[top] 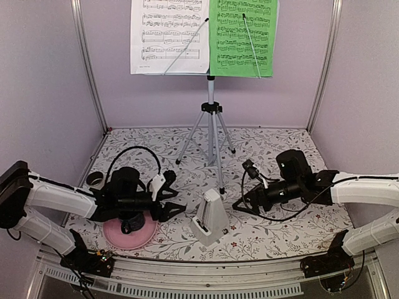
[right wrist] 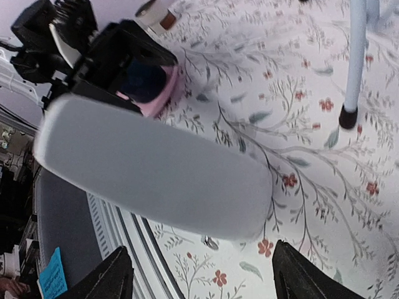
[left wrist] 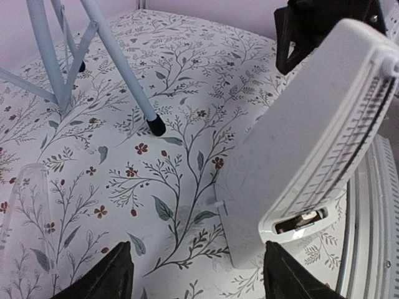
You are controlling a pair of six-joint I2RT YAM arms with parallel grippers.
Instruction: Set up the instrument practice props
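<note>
The white pyramid metronome [top: 210, 218] stands on the floral cloth near the front middle; it also shows in the left wrist view [left wrist: 312, 137] and the right wrist view [right wrist: 156, 165]. The music stand's silver tripod [top: 211, 128] rises behind it, carrying the white sheet [top: 168, 36] and the green sheet [top: 243, 37] side by side at the top. The stand's desk is hidden behind the sheets. My left gripper [top: 173, 202] is open and empty, just left of the metronome. My right gripper [top: 240, 205] is open and empty, just right of it.
A pink plate [top: 129, 232] with a dark mug lies under my left arm at the front left. A small beige cup [top: 95, 179] stands behind it near the left wall. Purple walls and metal posts close in the back and sides.
</note>
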